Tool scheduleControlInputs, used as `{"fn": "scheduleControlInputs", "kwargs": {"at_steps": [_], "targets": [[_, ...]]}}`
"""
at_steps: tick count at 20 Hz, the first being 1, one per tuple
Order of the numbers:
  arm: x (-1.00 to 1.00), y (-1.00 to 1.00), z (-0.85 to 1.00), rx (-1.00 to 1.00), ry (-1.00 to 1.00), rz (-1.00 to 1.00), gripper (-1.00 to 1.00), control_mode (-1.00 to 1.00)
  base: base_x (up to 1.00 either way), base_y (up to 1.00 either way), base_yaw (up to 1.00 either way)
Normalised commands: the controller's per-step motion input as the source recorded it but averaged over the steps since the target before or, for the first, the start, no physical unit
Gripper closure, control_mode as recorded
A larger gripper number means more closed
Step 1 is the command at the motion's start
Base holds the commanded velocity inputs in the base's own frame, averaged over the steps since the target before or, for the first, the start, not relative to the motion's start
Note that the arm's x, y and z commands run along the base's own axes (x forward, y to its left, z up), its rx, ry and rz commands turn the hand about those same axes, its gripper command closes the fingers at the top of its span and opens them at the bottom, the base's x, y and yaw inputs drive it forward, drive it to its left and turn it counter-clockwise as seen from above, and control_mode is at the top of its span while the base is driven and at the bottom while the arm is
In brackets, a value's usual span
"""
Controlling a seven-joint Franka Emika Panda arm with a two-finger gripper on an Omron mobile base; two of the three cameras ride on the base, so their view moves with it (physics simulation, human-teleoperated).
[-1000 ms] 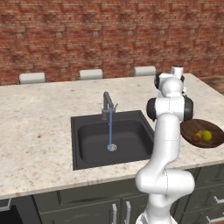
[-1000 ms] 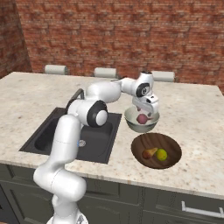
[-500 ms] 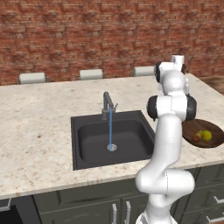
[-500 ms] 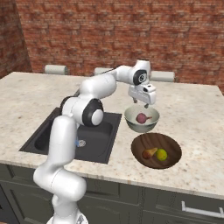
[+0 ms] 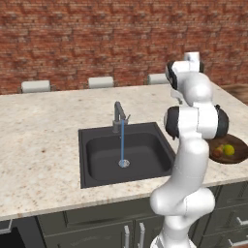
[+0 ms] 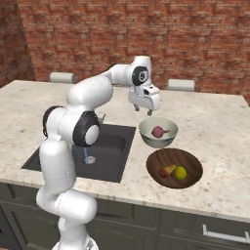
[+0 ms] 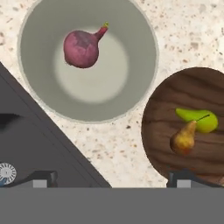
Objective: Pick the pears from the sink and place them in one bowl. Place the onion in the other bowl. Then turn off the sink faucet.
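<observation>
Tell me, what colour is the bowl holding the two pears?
Dark brown wood grain; the wooden bowl shows best in the hand view.

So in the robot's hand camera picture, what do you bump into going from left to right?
Sink drain → dark sink → pink-red onion, lying in the pale grey bowl → brownish pear → yellow-green pear, both in the wooden bowl.
</observation>
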Motion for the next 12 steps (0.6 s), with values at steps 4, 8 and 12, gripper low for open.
{"fn": "scheduleControlInputs", "kwargs": {"at_steps": [4,8,12], "targets": [[-0.87,0.45,0.52,0.0,-0.12,0.0,-1.0,-1.0,0.0,0.0,0.0],[-0.66,0.35,0.34,0.0,-0.16,0.0,-1.0,-1.0,0.0,0.0,0.0],[-0.5,0.21,0.17,-0.02,-0.14,0.0,-1.0,-1.0,0.0,0.0,0.0]]}}
